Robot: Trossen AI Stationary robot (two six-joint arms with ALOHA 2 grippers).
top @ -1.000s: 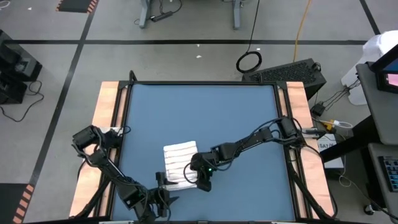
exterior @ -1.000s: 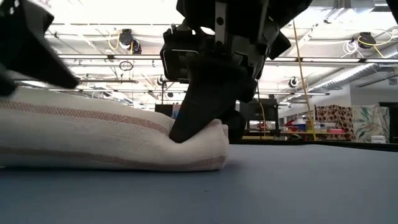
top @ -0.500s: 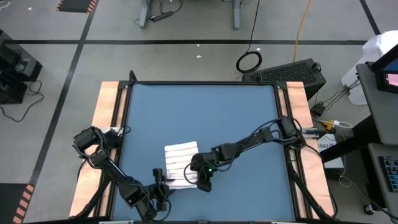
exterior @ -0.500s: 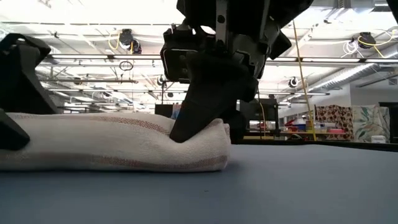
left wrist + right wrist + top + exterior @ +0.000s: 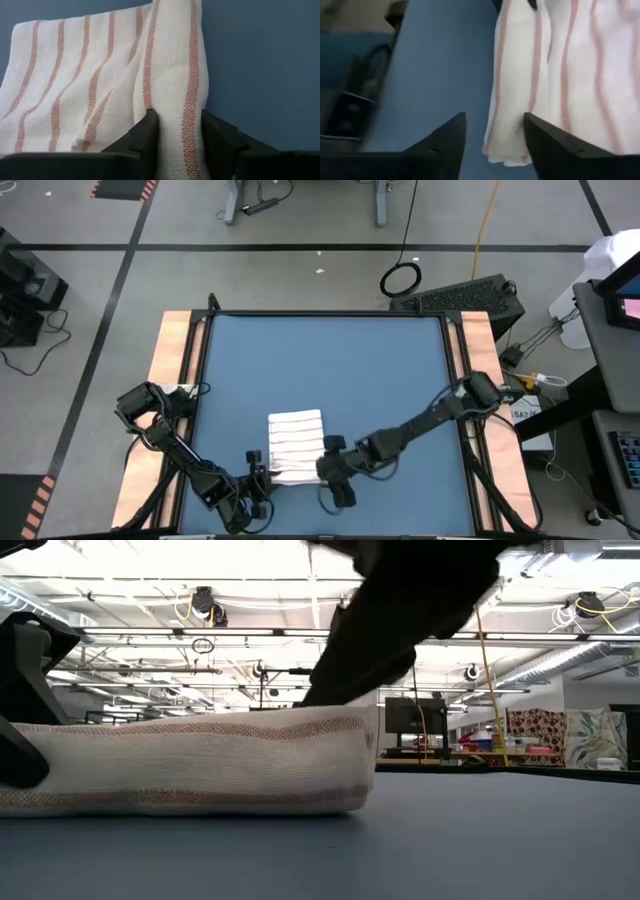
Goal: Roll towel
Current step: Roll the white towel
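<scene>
The towel point(image 5: 296, 446), white with narrow reddish stripes, lies on the blue table point(image 5: 320, 360) near its front edge. Its near edge is rolled into a thick fold point(image 5: 175, 60). My left gripper point(image 5: 258, 471) is at the towel's left near corner, shut on the end of that fold; the low view shows one of its dark fingers point(image 5: 25, 700) against the towel's left end. My right gripper point(image 5: 336, 488) hangs open off the towel's right near corner and touches nothing; in its wrist view the towel's edge point(image 5: 512, 115) shows between its spread fingers. My left gripper pinches the left end of the towel's rolled near fold point(image 5: 175, 135) between its two fingers point(image 5: 148, 131), several layers thick. The fingers slant down from the table's left near side and lie along the fold. The towel lies on the table, slack.
Wooden rails point(image 5: 172, 380) border the table on the left and right. The blue surface point(image 5: 330, 360) stretches far beyond the towel. A black case point(image 5: 465, 298) and cables lie on the floor behind the far right corner.
My right gripper has opened, let go of the towel's right near end, and risen away toward the near right while rolling. The dented right end has sprung back up. My left gripper has sunk onto the towel's left end and narrowed around the fold.
</scene>
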